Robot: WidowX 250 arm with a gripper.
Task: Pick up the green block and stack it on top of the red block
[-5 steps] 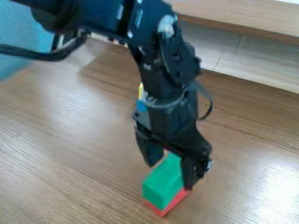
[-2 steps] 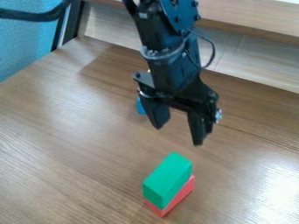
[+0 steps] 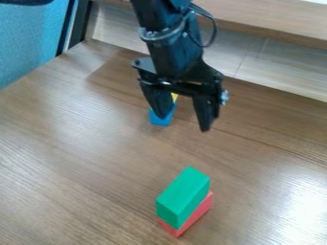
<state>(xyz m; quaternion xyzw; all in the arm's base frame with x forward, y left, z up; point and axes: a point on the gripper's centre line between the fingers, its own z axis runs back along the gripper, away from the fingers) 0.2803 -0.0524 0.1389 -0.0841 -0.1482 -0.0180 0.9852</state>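
The gripper (image 3: 184, 124) hangs over the table (image 3: 76, 167), on the side of the far edge, and points downward. Its two fingers are open, with a wide gap between them, and they hold nothing. Nearest to them is the blue block (image 3: 160, 121), which is on the table and is partly hidden by one finger; if the finger touches it, I cannot tell. A yellow piece (image 3: 174, 97) shows just beside the blue block, toward the far edge, seen between the fingers; whether it rests on the blue block or stands behind it, I cannot say.

The green block (image 3: 182, 197) lies on top of the red block (image 3: 203, 207), and the two are touching. This pair is well apart from the gripper and much farther from the far edge than the blue block. Under the green one, the red block rests on the table.

Behind the far edge there are light boards (image 3: 246, 55), and beyond the left edge stands a blue panel (image 3: 28, 52)
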